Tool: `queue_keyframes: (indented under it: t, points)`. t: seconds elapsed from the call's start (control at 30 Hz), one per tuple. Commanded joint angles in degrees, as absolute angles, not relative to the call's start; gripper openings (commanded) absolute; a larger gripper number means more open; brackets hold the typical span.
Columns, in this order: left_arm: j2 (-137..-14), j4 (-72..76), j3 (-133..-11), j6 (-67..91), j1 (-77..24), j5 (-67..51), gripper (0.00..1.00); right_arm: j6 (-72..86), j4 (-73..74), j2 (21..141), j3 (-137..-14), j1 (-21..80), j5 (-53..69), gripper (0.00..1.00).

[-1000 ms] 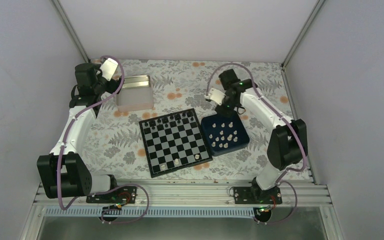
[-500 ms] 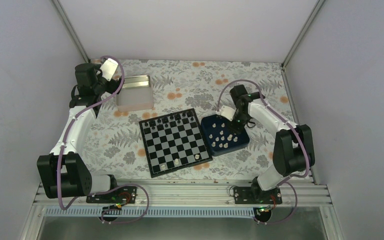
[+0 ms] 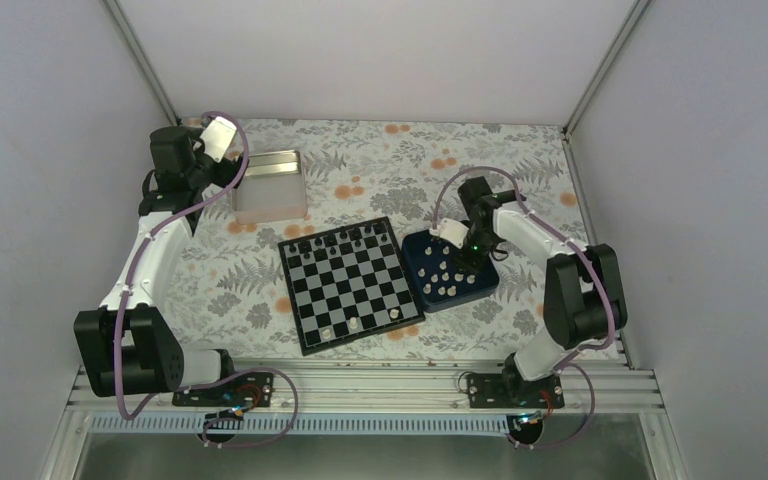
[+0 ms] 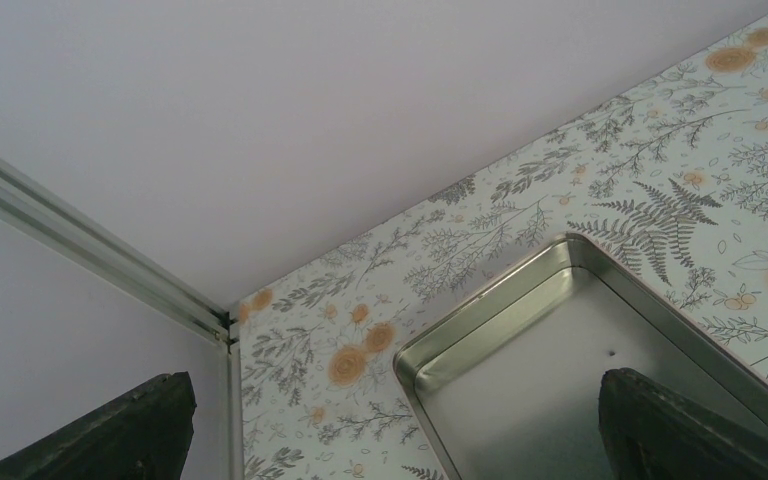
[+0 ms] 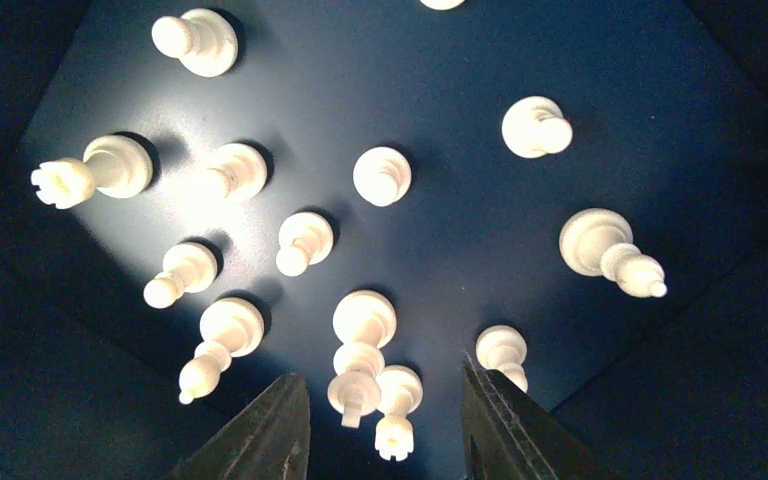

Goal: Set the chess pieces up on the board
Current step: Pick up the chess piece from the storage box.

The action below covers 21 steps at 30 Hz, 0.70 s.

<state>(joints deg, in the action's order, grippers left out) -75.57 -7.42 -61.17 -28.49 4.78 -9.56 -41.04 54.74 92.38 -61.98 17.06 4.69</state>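
The board [image 3: 352, 285] lies mid-table with black pieces along its far rows and three white pieces [image 3: 354, 325] on its near row. Several white chess pieces [image 3: 452, 276] stand in the dark blue tray [image 3: 481, 285] to its right. My right gripper [image 3: 463, 262] is lowered into the tray, open. In the right wrist view its fingers [image 5: 260, 435] straddle two white pieces [image 5: 362, 355] standing close together; neither finger touches them. My left gripper [image 4: 390, 440] is open and empty over the corner of the silver tin [image 4: 520, 330] at the far left.
The silver tin [image 3: 269, 185] stands at the back left of the floral tablecloth. White enclosure walls and metal frame posts [image 4: 80, 250] close in the sides and back. The right arm [image 3: 560, 260] arcs over the tray's right side.
My right gripper has moved from above the tray's far edge toward me and down into the tray among the white pieces. The left arm has not moved.
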Motion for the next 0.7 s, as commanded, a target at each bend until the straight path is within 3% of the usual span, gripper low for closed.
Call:
queue_keyframes:
  t: [0.0, 0.4, 0.67]
  points:
    - [-75.41, -6.59, -60.81, -28.48, 5.27, -10.33, 1.00, -41.17, 53.37, 94.04, -61.21, 16.68, 6.50, 0.40]
    - [-75.42, -6.51, -60.65, -28.48, 5.26, -10.33, 1.00, -40.96, 53.45, 94.46, -60.44, 16.68, 5.71, 0.39]
    - [-75.31, -6.59, -60.63, -28.48, 5.27, -10.41, 1.00, -40.96, 53.08, 94.96, -60.03, 16.61, 5.79, 0.33]
